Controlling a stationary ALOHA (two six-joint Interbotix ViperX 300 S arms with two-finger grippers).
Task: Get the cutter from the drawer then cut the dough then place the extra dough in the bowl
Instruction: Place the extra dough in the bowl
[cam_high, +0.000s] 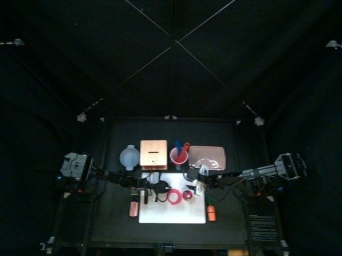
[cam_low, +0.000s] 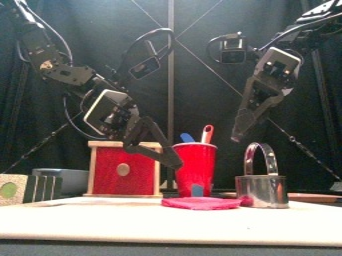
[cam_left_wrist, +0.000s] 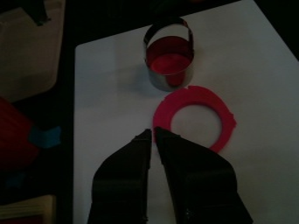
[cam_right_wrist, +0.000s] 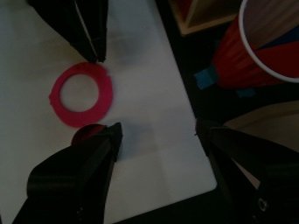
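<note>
Left pincer, closed, hangs beside a flat pink dough ring.

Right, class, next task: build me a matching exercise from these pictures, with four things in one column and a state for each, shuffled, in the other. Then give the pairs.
Column A
1. dough ring
2. cutter
3. cup
4. right gripper

Column B
a. holds a blue knife and a red knife
b. jaws wide open
c. lies flat on the board, with its middle cut out
d. stands upright with a red disc inside it

Pairs: 1-c, 2-d, 3-a, 4-b
</note>
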